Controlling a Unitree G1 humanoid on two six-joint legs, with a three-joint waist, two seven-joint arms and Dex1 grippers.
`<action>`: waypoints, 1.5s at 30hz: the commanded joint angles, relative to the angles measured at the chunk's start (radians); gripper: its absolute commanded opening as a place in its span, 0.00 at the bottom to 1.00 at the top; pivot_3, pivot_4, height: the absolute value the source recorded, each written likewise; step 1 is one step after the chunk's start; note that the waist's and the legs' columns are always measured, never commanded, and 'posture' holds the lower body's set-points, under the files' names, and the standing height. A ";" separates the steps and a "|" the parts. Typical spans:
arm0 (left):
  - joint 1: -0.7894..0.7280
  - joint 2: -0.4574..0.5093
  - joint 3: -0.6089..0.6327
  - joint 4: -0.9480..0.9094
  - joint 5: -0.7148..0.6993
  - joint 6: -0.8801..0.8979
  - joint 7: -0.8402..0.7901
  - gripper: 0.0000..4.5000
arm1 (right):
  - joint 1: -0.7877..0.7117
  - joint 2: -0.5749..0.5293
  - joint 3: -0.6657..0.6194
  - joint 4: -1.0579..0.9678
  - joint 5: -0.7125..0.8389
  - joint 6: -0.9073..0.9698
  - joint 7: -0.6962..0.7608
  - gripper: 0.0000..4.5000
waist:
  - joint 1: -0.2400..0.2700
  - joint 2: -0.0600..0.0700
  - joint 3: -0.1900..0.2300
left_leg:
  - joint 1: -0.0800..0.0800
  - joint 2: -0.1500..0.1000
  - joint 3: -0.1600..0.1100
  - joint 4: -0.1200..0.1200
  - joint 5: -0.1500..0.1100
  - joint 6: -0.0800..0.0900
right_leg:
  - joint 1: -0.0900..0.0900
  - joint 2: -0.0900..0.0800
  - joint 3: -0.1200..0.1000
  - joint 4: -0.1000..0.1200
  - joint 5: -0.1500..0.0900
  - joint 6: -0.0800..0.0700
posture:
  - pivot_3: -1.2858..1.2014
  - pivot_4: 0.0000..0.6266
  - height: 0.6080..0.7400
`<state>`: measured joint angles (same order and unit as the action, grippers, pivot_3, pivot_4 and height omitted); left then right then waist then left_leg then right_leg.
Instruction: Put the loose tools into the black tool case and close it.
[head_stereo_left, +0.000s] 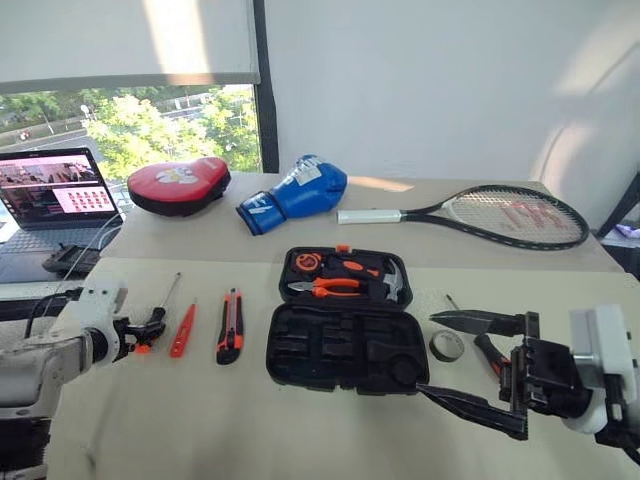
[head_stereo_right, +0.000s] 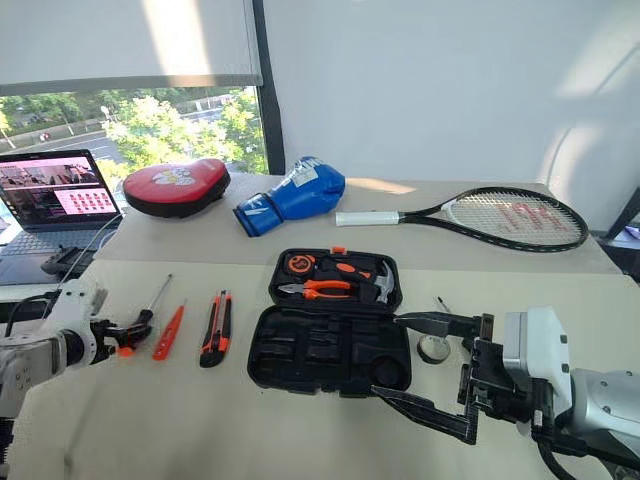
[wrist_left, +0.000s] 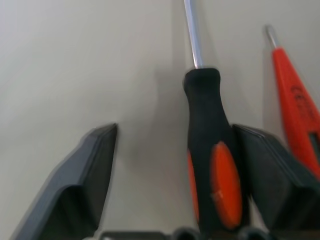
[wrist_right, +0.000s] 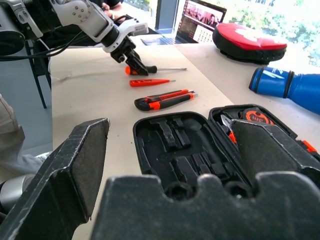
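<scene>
Nearest you, at about 4 o'clock, your right gripper (head_stereo_left: 478, 366) hangs above the table (head_stereo_left: 200, 420) with its two black fingers spread wide and nothing between them, pointing across toward the black tool case (head_stereo_left: 345, 345). Just past its upper finger, at 3 o'clock, lie the small light-grey tape roll (head_stereo_left: 447, 346) and a long screwdriver (head_stereo_left: 487, 350) that the finger partly hides.

At 9 o'clock your left gripper (head_stereo_left: 148, 331) sits low at the table. Its fingers are parted around the orange-black handle of the other long screwdriver (wrist_left: 209, 165), which lies on the table; one finger touches the handle, the other stands clear, so it isn't pinched. Just beside it, toward the centre, lies the small all-orange screwdriver (head_stereo_left: 183, 329), then the orange-black utility knife (head_stereo_left: 230, 326).

The case lies open at the centre. The nearer half shows bare recesses, and the farther half holds the orange-handled pliers (head_stereo_left: 326, 288) and a small hammer (head_stereo_left: 392, 281).

Further back, from 11 to 1 o'clock, you see a laptop (head_stereo_left: 50, 205), a red punch pad (head_stereo_left: 178, 185), a blue boxing glove (head_stereo_left: 296, 193) and a tennis racket (head_stereo_left: 480, 215).
</scene>
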<state>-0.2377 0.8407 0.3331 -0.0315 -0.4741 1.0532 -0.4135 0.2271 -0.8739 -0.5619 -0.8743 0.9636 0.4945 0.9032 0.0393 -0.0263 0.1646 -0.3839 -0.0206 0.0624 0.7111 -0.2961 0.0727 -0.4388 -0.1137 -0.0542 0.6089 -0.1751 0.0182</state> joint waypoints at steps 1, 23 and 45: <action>0.004 -0.002 0.013 -0.006 0.001 0.000 -0.021 0.50 | 0.007 -0.007 -0.032 -0.006 -0.001 -0.013 -0.009 1.00 | 0.000 0.000 0.000 | 0.000 0.000 0.000 0.000 0.000 -0.001 | 0.000 0.000 0.000 0.000 0.000 0.000 | 0.52 0.24 1.00; -0.717 -0.250 -0.779 0.431 0.398 -0.911 -0.897 0.23 | 0.574 0.214 -0.441 -0.173 0.002 -0.163 -0.082 1.00 | -0.004 0.002 -0.001 | -0.002 -0.002 0.004 0.005 -0.005 0.014 | 0.002 0.008 0.003 0.000 -0.001 0.001 | 0.52 0.24 1.00; -0.695 -0.352 -0.812 0.427 0.558 -0.731 -0.870 0.23 | 0.656 0.142 -0.418 -0.150 0.015 -0.249 -0.156 1.00 | 0.001 0.002 -0.001 | -0.006 -0.002 0.004 0.015 -0.010 0.022 | 0.001 0.002 0.004 0.001 -0.004 0.008 | 0.52 0.24 1.00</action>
<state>-0.9297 0.4914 -0.4880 0.4223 0.0744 0.3104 -1.2872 0.9033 -0.7109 -0.9863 -1.0319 0.9584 0.2310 0.7554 0.0406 -0.0246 0.1636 -0.3902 -0.0222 0.0664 0.7261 -0.3064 0.0952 -0.4380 -0.1119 -0.0507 0.6101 -0.1793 0.0261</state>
